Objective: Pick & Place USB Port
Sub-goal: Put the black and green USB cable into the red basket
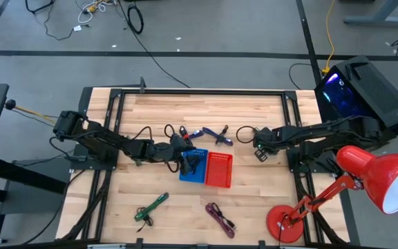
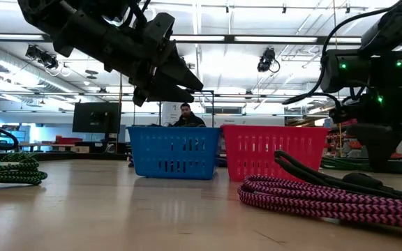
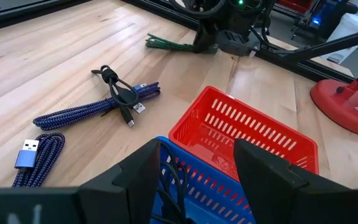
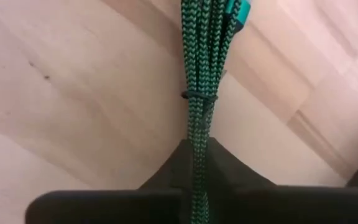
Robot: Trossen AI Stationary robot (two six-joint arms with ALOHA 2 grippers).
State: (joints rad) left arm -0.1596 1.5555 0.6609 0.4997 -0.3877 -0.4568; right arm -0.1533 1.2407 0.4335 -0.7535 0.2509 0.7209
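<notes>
My left gripper (image 3: 194, 180) hangs open above the blue basket (image 1: 193, 166), next to the red basket (image 1: 219, 169). A black cable (image 3: 174, 182) lies inside the blue basket, below the fingers. My right gripper (image 4: 197, 152) is down at the table right of the baskets (image 1: 260, 149), shut on a green braided USB cable (image 3: 169, 43). The bundle is tied with a band (image 4: 199, 95) and has a teal plug (image 4: 238, 9). Blue braided cables (image 3: 98, 109) lie on the wood beyond the baskets. My right gripper pinches the green cable bundle between its two fingers at one end (image 4: 199, 127), a little behind the tie band. The bundle runs straight out ahead from between the fingers. Its far part with the teal plug lies on the table (image 3: 160, 42).
A second green cable (image 1: 150, 206) and a magenta cable (image 1: 220, 218) lie near the table's near edge. A black-and-red cable (image 1: 175, 131) and a black loop (image 1: 244, 133) lie at the far side. A red desk lamp (image 1: 378, 176) stands at the near right corner.
</notes>
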